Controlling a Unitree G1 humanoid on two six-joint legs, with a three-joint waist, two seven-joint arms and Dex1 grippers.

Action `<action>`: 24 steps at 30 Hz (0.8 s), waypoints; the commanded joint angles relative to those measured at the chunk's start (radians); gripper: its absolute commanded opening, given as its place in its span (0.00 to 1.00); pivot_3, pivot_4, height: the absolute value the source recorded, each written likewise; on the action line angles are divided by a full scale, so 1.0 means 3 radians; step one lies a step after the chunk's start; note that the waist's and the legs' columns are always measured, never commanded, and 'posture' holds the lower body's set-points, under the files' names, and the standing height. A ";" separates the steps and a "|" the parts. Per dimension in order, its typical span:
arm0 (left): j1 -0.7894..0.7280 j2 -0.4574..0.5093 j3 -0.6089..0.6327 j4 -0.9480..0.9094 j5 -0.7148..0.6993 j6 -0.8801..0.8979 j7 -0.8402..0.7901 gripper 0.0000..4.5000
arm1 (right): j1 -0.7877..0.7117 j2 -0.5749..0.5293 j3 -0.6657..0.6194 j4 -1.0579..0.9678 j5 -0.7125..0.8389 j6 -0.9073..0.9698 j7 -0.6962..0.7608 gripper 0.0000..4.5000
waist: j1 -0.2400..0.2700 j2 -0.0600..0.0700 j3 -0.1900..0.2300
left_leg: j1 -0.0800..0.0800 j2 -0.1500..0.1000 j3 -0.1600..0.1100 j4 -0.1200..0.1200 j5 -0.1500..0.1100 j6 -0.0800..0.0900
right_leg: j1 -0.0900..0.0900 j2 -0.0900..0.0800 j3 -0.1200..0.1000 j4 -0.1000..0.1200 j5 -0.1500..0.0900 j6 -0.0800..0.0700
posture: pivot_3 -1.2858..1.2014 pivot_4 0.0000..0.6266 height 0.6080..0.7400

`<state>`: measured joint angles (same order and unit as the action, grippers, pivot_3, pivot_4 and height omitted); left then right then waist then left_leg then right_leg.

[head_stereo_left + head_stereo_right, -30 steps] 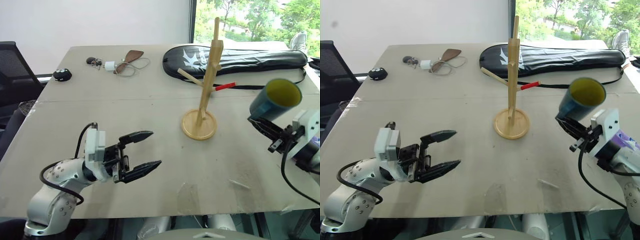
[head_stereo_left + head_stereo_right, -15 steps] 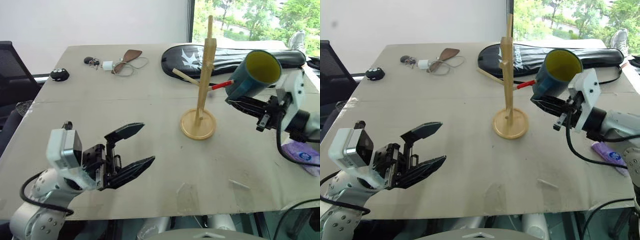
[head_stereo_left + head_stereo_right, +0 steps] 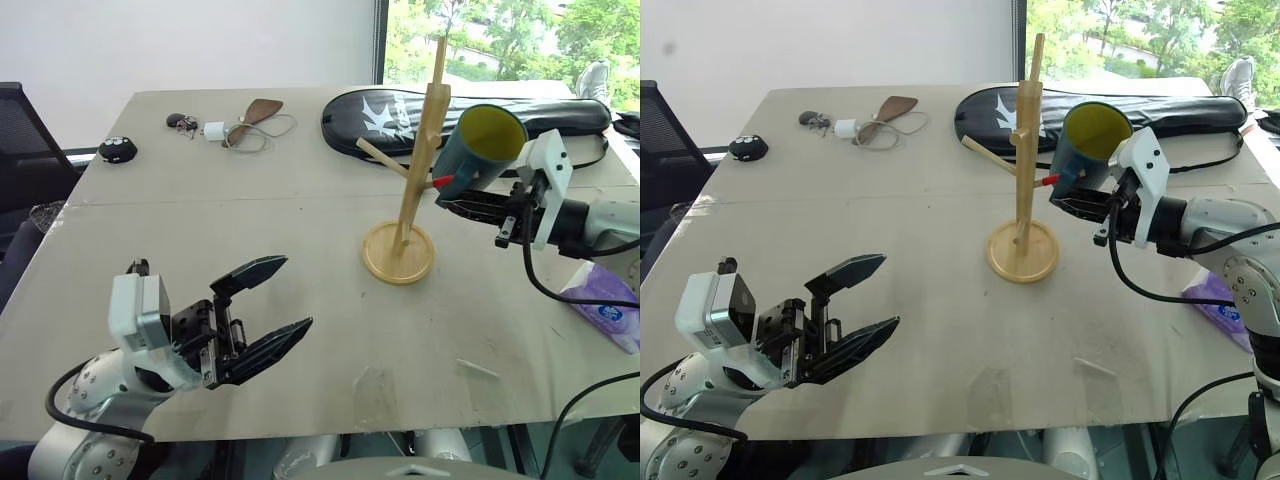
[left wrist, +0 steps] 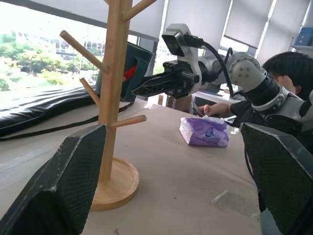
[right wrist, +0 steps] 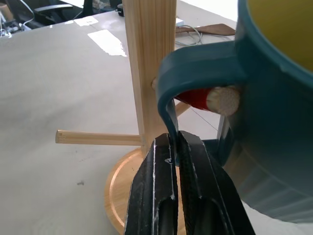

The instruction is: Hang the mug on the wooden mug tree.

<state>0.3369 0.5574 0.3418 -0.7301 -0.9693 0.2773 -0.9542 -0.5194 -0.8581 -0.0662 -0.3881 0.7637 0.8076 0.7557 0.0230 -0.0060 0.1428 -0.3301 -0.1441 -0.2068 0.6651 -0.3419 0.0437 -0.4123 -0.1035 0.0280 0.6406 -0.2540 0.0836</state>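
So the right hand is pinching the mug by its teal handle, holding it up in the air right beside the wooden mug tree. The red-tipped peg pokes through the handle loop. The left hand hangs over the worktop near its front edge, fingers spread wide with nothing in them.
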 commanded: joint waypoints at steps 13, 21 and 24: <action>-0.0028 0.0036 0.0075 -0.0033 -0.0132 -0.0015 0.0105 1.00 | 0.0755 -0.0182 -0.1030 -0.0649 0.0590 0.0208 0.0215 0.95 | 0.0059 -0.0001 0.0000 | -0.0004 0.0000 -0.0001 0.0001 -0.0002 0.0002 | -0.0001 0.0000 -0.0001 -0.0002 0.0000 0.0000 | 0.52 0.24 1.00; 0.0035 0.0301 -0.0259 0.0153 0.0510 0.0367 0.0513 1.00 | 0.2428 0.0202 -0.1682 -0.0921 0.0146 -0.0331 0.0278 0.95 | 0.0083 -0.0005 -0.0002 | -0.0002 0.0001 -0.0001 0.0000 -0.0002 0.0003 | 0.0001 0.0001 -0.0001 -0.0001 0.0000 0.0001 | 0.52 0.24 1.00; 0.0095 0.0280 -0.0280 0.0298 0.0640 0.0349 0.0530 1.00 | 0.2901 0.0406 -0.1646 -0.0799 -0.0245 -0.0753 0.0344 0.95 | 0.0068 -0.0001 -0.0001 | 0.0000 -0.0001 0.0006 0.0000 -0.0003 0.0005 | 0.0000 0.0001 0.0004 0.0000 0.0000 0.0001 | 0.52 0.24 1.00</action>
<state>0.3580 0.6421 0.2532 -0.6487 -0.7974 0.3927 -0.8000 0.3285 -0.7534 -0.5437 -0.6271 0.7445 0.6676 0.8431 0.0434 -0.0062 0.1426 -0.3291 -0.1442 -0.2041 0.6652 -0.3428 0.0451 -0.4121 -0.1030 0.0302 0.6413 -0.2538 0.0841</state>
